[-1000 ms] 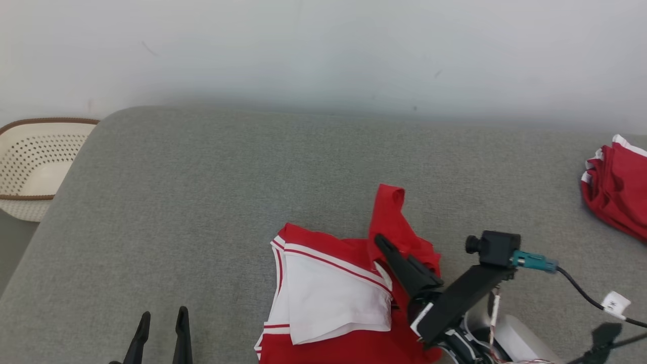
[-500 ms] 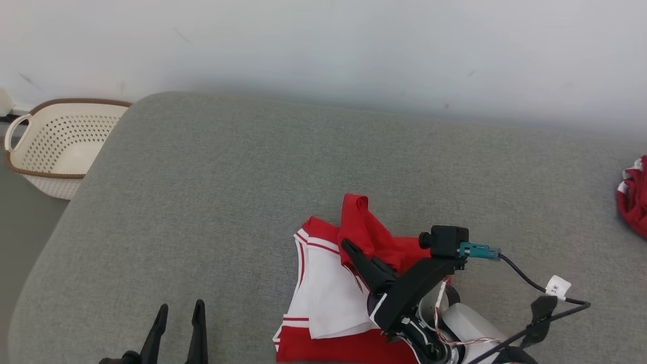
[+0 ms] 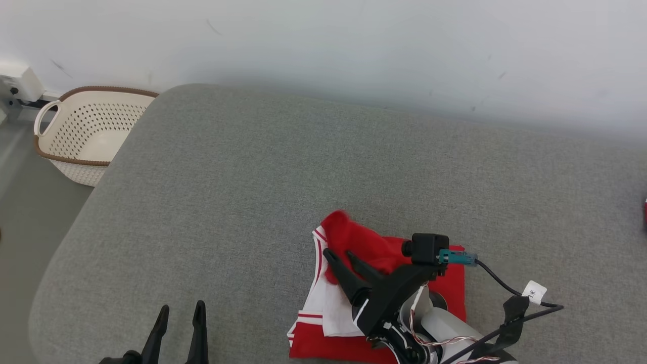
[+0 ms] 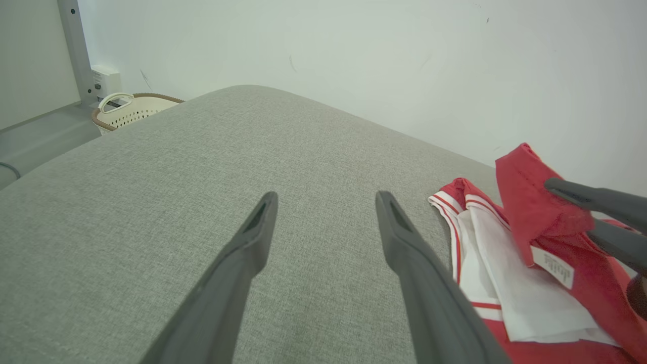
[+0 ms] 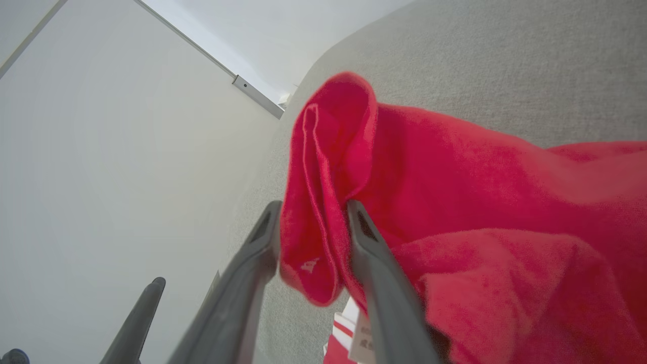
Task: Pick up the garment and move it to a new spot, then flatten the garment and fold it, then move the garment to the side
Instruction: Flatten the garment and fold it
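The garment (image 3: pixel 376 247), red with white striped panels, lies bunched on the grey cushion (image 3: pixel 303 167) at the near middle. My right gripper (image 3: pixel 338 253) hovers over its left part. Its jaws stand parted around a raised, blurred fold of red cloth (image 5: pixel 323 167) that hangs loosely between the fingers (image 5: pixel 374 263). In the left wrist view the garment (image 4: pixel 510 263) lies to the right, with the right arm's fingers (image 4: pixel 596 199) at the lifted red flap. My left gripper (image 3: pixel 182 306) is open and empty over bare cushion at the lower left, also seen wide apart (image 4: pixel 326 194).
A cream perforated basket (image 3: pixel 91 131) with a brown rim stands on the floor beyond the cushion's left corner. A pale wall runs behind the cushion. A sliver of another red cloth (image 3: pixel 645 212) shows at the far right edge. The wrist camera's cable (image 3: pixel 505 288) trails right.
The head camera has swung left, shifting the whole picture. My right gripper carried the red flap leftward over the white panel, then its jaws parted. The left gripper stayed open.
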